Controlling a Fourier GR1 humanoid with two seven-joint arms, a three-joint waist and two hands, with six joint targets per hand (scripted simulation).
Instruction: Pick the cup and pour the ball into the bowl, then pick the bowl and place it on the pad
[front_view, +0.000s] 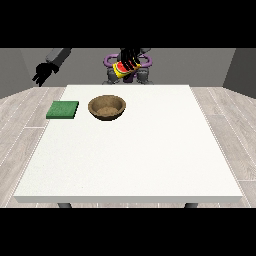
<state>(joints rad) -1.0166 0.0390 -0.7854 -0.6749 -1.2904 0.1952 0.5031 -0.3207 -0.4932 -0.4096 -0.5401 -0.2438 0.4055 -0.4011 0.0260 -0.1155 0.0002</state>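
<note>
A red and yellow cup (124, 68) hangs tilted in the air in front of the robot's torso, beyond the table's far edge. The hand near the view's middle (129, 55), the right-hand one of the two, is curled round it from above. A brown wooden bowl (107, 107) stands on the white table (135, 150), below and slightly left of the cup. I see no ball. A green pad (63, 109) lies flat to the left of the bowl. The hand at the view's left (43, 74) hangs in the air beyond the table's left far corner, fingers relaxed, holding nothing.
The robot's torso with purple parts (145, 62) stands behind the far edge. Wooden floor surrounds the table on all sides.
</note>
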